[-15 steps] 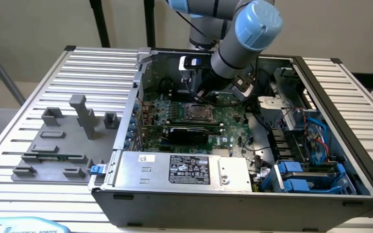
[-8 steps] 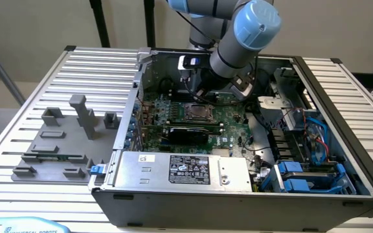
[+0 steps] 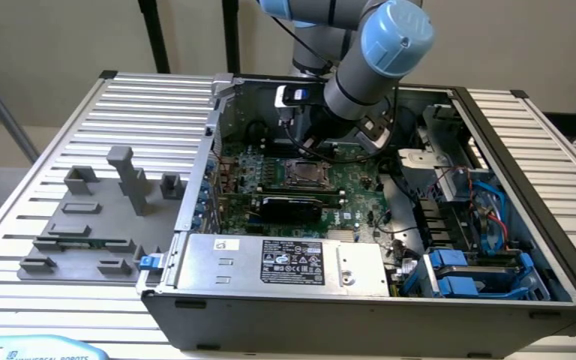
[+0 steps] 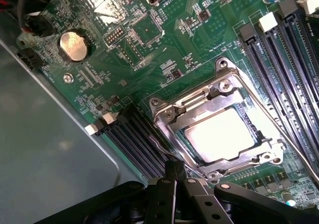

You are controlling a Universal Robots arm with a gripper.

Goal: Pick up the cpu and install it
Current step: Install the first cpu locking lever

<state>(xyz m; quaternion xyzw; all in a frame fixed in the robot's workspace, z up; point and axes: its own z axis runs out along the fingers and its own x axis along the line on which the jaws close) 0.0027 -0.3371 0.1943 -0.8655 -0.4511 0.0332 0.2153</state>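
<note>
With its fingers together and holding nothing, the black end effector (image 4: 175, 181) is hovering beside the shiny silver square cpu (image 4: 223, 134), apparently sitting seated inside the metal-framed motherboard socket (image 4: 164, 115).

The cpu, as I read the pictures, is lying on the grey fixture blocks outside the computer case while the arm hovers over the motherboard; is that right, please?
Not quite: the cpu sits in the metal-framed socket on the motherboard, as the wrist view shows. The arm does hover over the motherboard inside the computer case.
</note>
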